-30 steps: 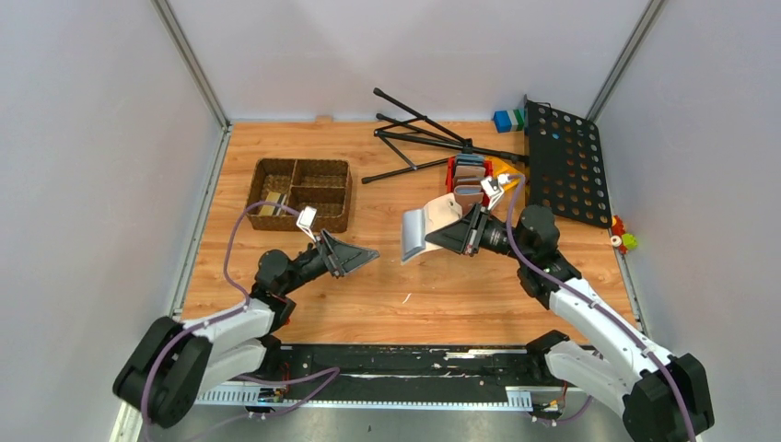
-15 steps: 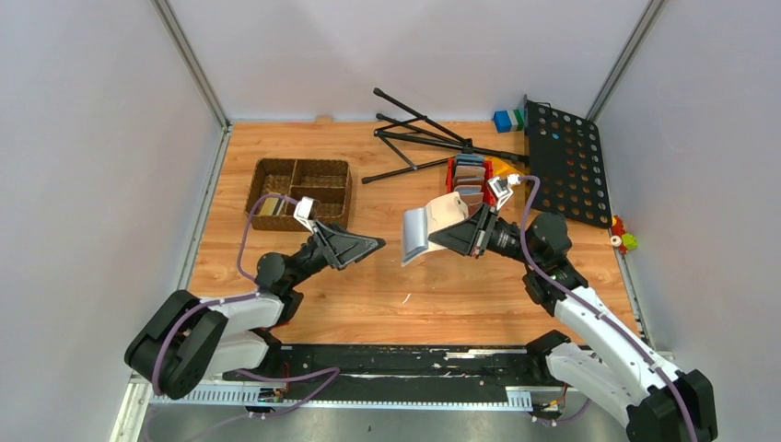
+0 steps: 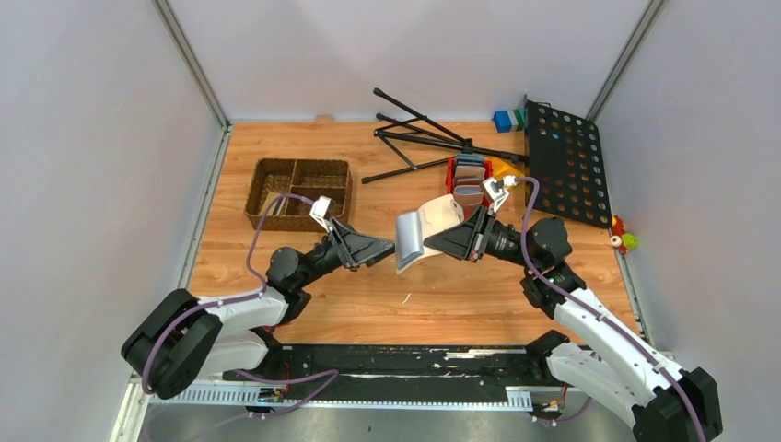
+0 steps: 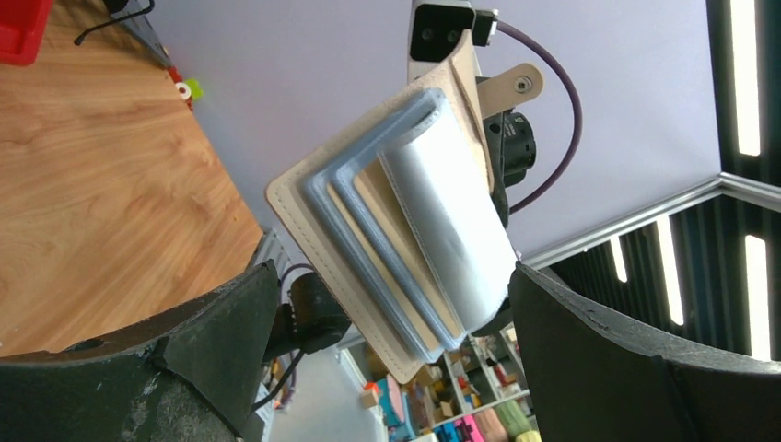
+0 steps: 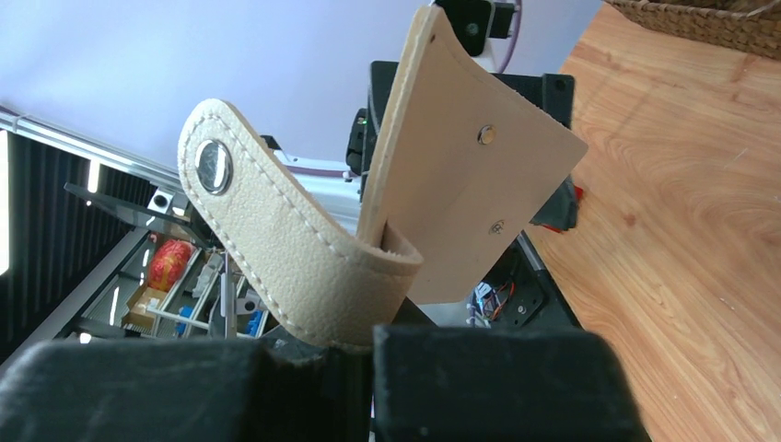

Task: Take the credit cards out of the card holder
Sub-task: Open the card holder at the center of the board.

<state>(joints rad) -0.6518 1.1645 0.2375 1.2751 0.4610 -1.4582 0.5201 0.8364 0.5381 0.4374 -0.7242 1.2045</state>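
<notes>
scene: a wooden bench (image 3: 368,304) with a brown woven basket (image 3: 299,163) on its left half; every place below is told from that basket.
card holder (image 3: 419,235): beige, held up in the air off the bench, to the right of the basket and a little nearer the arm bases. it hangs open, with the pale blue-grey pocket leaves (image 4: 433,221) fanned toward the basket side and the plain beige cover (image 5: 470,184) turned away from it.
strap tab (image 5: 276,239): curls down from the cover, its metal snap showing, and its bend is at the right claw's fingers.
credit cards: tan strips (image 4: 361,241) show between the pocket leaves; whether they are cards i cannot tell.
right claw (image 3: 440,241): on the side of the card holder away from the basket, clamped tight on it at the cover and strap.
left claw (image 3: 382,247): between the basket and the card holder, spread as wide as it goes, with nothing in it. its fingers (image 4: 184,359) frame the holder's free edge, just beside it; whether they touch i cannot tell.
red tray (image 3: 468,180): well to the right of the basket, beyond the card holder, with other wallets in it.
black stand (image 3: 419,138): lying with its legs splayed open, to the right of the basket toward the back wall.
</notes>
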